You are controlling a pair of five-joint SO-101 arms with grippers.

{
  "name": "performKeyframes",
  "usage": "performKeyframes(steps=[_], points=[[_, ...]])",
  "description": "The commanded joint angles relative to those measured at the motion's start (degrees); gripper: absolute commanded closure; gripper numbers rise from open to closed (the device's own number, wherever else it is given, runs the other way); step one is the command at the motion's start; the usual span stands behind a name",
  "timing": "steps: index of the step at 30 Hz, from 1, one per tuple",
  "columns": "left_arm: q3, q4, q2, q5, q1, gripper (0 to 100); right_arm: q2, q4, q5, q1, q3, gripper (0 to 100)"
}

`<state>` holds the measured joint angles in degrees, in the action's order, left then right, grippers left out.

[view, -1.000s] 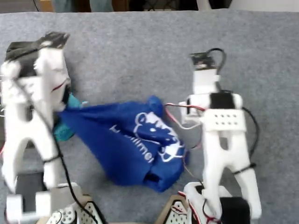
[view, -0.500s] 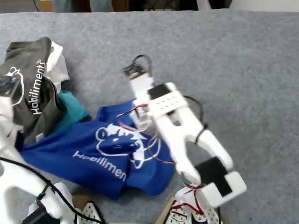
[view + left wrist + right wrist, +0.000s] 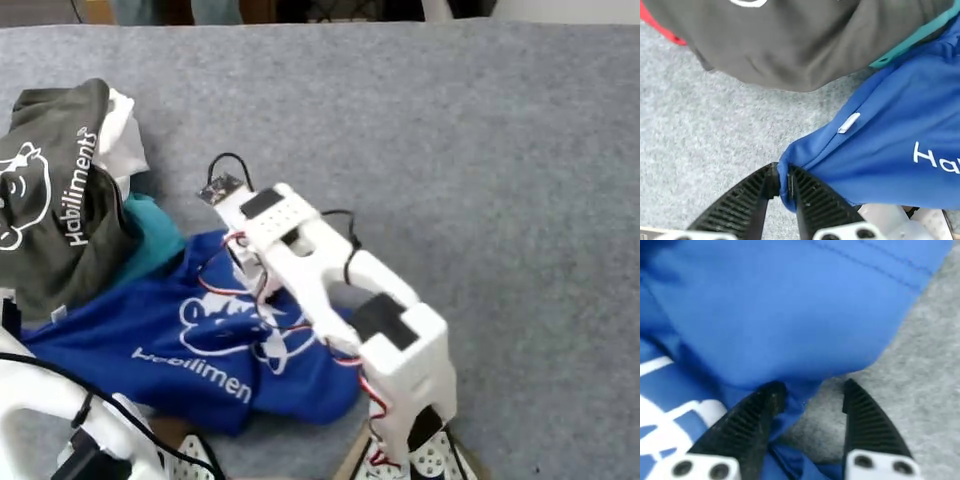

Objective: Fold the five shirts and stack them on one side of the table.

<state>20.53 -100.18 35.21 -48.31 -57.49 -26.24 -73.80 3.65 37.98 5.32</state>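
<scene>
The blue shirt (image 3: 215, 350) lies crumpled on the grey table (image 3: 470, 160) by the near edge, left of the middle. It touches a heap at the left edge, where a dark shirt (image 3: 55, 200) lies over a teal one (image 3: 150, 240) and a white one (image 3: 125, 125). The left fingers (image 3: 765, 192) pinch a bunched corner of the blue shirt, while the right fingers (image 3: 757, 412) are spread, one tip on the blue cloth and the other over bare table at the shirt's edge.

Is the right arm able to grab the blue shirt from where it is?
Probably yes. The right tool is open at the edge of the blue shirt, with the cloth's edge partly between its fingers.
</scene>
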Motion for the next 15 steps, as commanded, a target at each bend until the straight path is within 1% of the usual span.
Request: performKeyframes(steps=[1,2,4,9,11,15], points=[[-0.2,-0.5,1.5,-0.8,-1.6,97,-4.6,-3.0,0.2,1.4,-1.7,96.2],[-0.2,-0.5,1.5,-0.8,-2.0,97,-4.7,-4.0,0.2,1.2,-2.2,98.7],[-0.2,-0.5,1.5,-0.8,-2.5,97,-4.6,-6.2,0.2,-0.8,-1.9,97.6],[1.6,-0.4,1.5,-0.8,-1.8,97,-2.5,-12.0,-0.1,-9.7,-0.8,98.5],[3.8,-0.4,1.5,-0.8,0.0,97,0.7,-13.5,0.4,-13.2,1.0,98.5],[8.7,-0.4,2.0,-0.7,4.6,97,11.8,-15.4,4.5,-18.0,8.3,98.5]])
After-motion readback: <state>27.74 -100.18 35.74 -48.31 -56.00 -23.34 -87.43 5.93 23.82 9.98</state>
